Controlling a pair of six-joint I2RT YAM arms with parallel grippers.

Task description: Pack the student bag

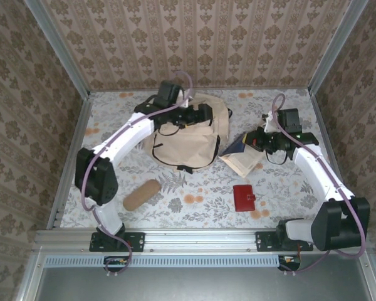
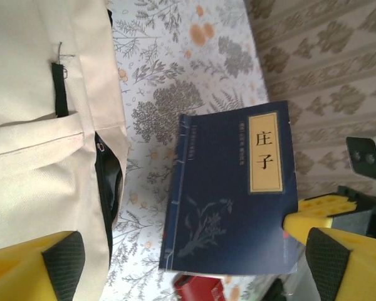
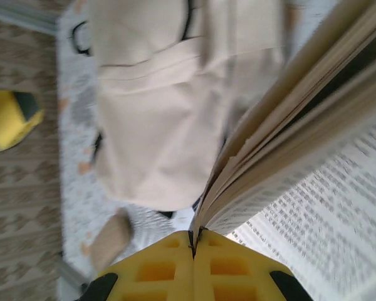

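Beside the bag [image 1: 185,145], the right gripper [image 3: 194,241] pinches the book [image 2: 232,194] by a few pages, which could tear or slip; the left gripper [image 2: 195,262] gapes wide.

In the left wrist view the bag [image 2: 31,125] runs off the left edge, a red item [image 2: 200,287] off the bottom. Blur smears the print of the book [image 3: 319,207] in the right wrist view.

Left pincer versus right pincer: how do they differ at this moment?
The left pincer stands wide open, gripping nothing; the right pincer is shut on the blue book. The left pincer hangs over the student bag's far end; the right pincer is off to the bag's right, over the table. Both are yellow and black.
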